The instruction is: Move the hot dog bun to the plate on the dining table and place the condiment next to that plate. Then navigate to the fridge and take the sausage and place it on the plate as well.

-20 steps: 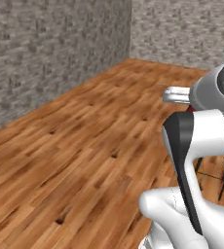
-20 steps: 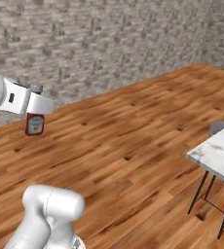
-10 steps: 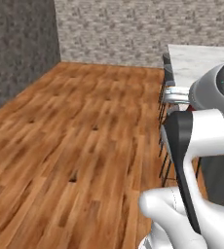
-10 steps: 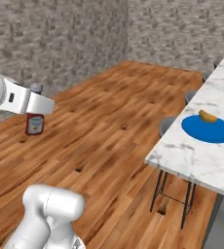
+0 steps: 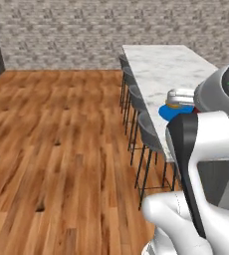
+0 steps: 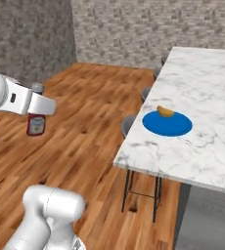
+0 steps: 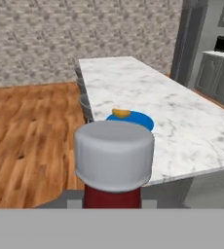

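1. Condiment [image 6: 36, 124], a dark red bottle with a pale cap, hangs upright in the gripper [image 6: 36, 111], whose jaws are clamped on it, above the wooden floor [image 6: 85, 141] left of the dining table [image 6: 202, 127].
2. Plate [image 6: 167, 123], bright blue, lies on the table near its left edge, toward the near end.
3. Hot dog bun [image 6: 165, 112] rests on the plate's far rim.
4. Grey stools [image 5: 149, 132] stand along the table's left side.
5. Fridge [image 7: 192, 39] stands beyond the table's far right corner in the hand view.
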### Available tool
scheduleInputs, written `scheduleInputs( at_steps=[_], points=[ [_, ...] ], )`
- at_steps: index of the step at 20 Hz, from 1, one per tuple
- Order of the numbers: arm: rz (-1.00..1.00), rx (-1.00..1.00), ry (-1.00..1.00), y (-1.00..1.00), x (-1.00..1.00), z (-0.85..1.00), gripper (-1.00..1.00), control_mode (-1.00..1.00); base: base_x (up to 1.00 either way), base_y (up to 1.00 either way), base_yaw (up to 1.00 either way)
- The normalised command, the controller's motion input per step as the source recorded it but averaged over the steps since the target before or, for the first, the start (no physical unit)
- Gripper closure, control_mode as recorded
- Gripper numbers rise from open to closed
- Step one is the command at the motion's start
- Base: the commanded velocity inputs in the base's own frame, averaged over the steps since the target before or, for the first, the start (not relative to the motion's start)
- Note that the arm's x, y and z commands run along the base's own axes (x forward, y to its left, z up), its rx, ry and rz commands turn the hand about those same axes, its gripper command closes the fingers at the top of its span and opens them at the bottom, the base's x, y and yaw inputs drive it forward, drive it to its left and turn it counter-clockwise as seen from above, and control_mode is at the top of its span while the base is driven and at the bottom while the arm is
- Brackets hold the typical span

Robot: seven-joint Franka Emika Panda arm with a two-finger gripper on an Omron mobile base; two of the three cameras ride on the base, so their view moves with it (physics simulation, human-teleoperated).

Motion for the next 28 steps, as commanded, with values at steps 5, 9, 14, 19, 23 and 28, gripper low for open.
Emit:
scheduleInputs(
  at_steps=[5,9,14,19,23,28],
  points=[
    [0.00,0.00,0.00,0.00,0.00,0.00,1.00,1.00,0.04,-0.34,-0.28],
    [0.00,0.00,0.00,0.00,0.00,0.00,1.00,1.00,0.28,-0.58,-0.13],
    [0.00,0.00,0.00,0.00,0.00,0.00,1.00,1.00,0.33,-0.77,-0.02],
    [0.00,0.00,0.00,0.00,0.00,0.00,1.00,1.00,0.71,-0.49,0.00],
    [0.00,0.00,0.00,0.00,0.00,0.00,1.00,1.00,0.76,-0.32,0.00],
    [0.03,0.07,0.00,-0.52,0.20,-0.06,1.00,-1.00,0.12,-0.15,0.00]
  ],
)
